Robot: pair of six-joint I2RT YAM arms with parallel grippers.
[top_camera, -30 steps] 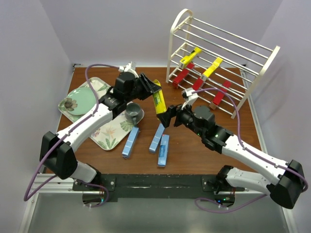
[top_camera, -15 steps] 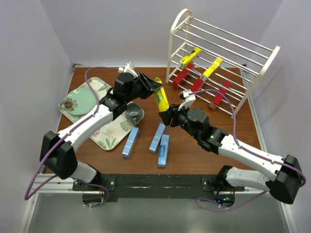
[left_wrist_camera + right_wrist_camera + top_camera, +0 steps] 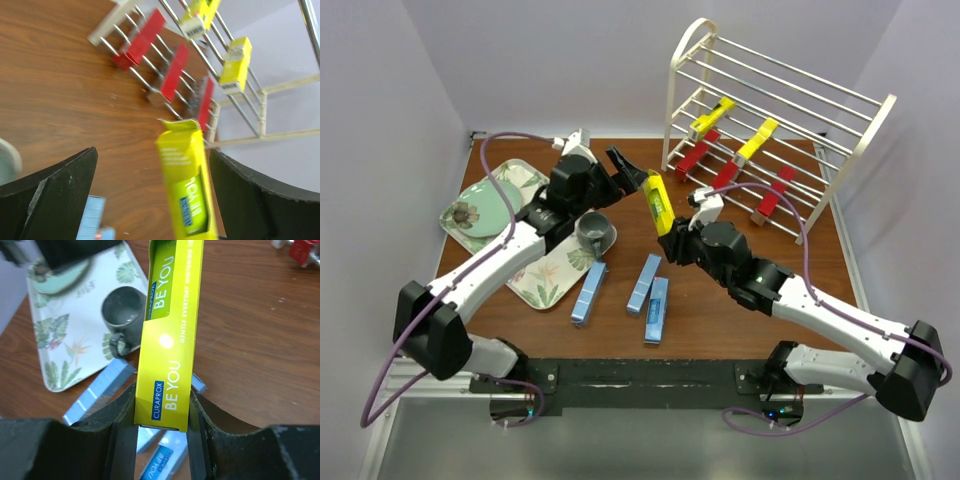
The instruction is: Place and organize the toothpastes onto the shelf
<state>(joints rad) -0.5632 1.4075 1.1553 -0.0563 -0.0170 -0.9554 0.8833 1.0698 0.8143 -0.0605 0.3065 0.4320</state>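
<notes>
A long yellow cardboard toothpaste box (image 3: 657,203) is hanging tilted above the brown wooden table (image 3: 720,312), near the cream-white metal-rod shelf (image 3: 677,82). The right gripper (image 3: 671,243) is clamping its lower end, while the left gripper (image 3: 631,170) is gaping wide at its upper end, gripping nothing.

1. Clamped at lower end in right gripper (image 3: 669,241): yellow toothpaste (image 3: 656,202), tilted above table (image 3: 720,312).
2. Spread wide just beside its upper end: left gripper (image 3: 632,170).
3. Flat on table: light blue toothpastes (image 3: 643,284), three.
4. On shelf (image 3: 677,92): three red toothpastes (image 3: 696,157), two yellow ones (image 3: 757,140).
</notes>
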